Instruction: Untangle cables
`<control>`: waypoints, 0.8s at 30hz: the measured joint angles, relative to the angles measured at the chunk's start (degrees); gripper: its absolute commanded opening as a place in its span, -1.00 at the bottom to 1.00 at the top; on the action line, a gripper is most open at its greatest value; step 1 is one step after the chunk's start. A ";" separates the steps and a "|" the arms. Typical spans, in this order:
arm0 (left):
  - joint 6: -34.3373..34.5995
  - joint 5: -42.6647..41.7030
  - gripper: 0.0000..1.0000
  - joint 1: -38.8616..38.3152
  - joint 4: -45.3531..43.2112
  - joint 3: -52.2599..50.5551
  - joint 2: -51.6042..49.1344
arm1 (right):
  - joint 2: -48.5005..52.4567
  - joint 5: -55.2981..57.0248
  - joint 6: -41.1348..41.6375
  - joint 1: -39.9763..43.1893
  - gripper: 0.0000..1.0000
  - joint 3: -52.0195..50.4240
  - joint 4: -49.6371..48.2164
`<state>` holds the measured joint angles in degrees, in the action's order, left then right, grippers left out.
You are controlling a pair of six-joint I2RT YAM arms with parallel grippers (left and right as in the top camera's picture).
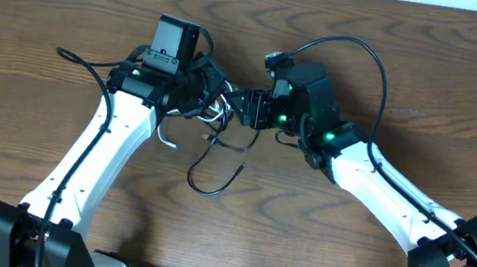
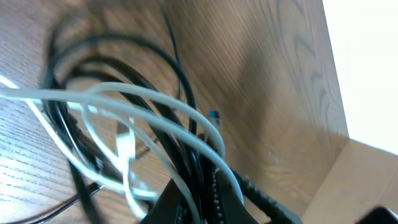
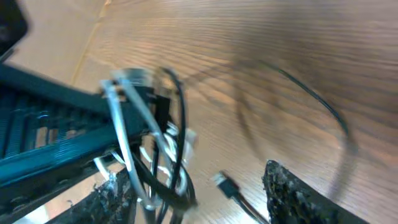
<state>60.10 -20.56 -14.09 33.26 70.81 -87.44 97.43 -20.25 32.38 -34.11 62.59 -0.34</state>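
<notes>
Centrally — tangled cables [image 1: 214, 122] between left tool [image 1: 197, 92] and right tool [image 1: 248, 107].

The cables [image 1: 213, 111] hung bunched above the worktop [image 1: 419, 66] between the left fingers [image 2: 180, 208] and right fingers [image 3: 292, 193], looping over the left ones; a plug [image 3: 227, 185] lay between the right ones.

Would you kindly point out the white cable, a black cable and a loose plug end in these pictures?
white cable [image 2: 149, 96], left wrist view, on its arching middle strand.
black cable [image 1: 209, 192], overhead view, on the bottom of its loose loop.
plug end [image 3: 227, 185], right wrist view, on the plug's dark body.
</notes>
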 measured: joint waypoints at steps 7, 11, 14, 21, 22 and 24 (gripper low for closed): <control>-5.90 -5.09 -0.85 0.00 0.00 0.00 0.00 | 0.00 7.32 0.74 0.00 0.17 0.00 3.69; -10.49 -9.75 -0.85 0.00 -0.02 0.00 0.00 | 0.00 8.72 0.96 0.13 0.25 -0.02 3.21; -13.77 -12.83 -0.85 0.00 0.02 0.00 0.00 | 0.00 7.69 0.87 0.57 0.23 -0.02 1.33; -22.16 -23.04 -0.85 0.87 -0.61 0.00 0.00 | -0.11 10.01 3.17 1.36 -0.53 0.17 8.09; -22.95 -25.38 -0.85 1.66 -1.75 0.00 0.00 | -0.11 10.71 3.69 1.62 -0.64 0.17 9.31; -23.98 -28.28 -0.85 4.09 -3.04 0.00 0.00 | -0.11 12.70 4.42 3.39 -0.73 0.20 14.43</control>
<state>36.12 -48.84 -10.00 30.22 70.81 -87.44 97.32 -7.55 36.80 -30.72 62.78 14.09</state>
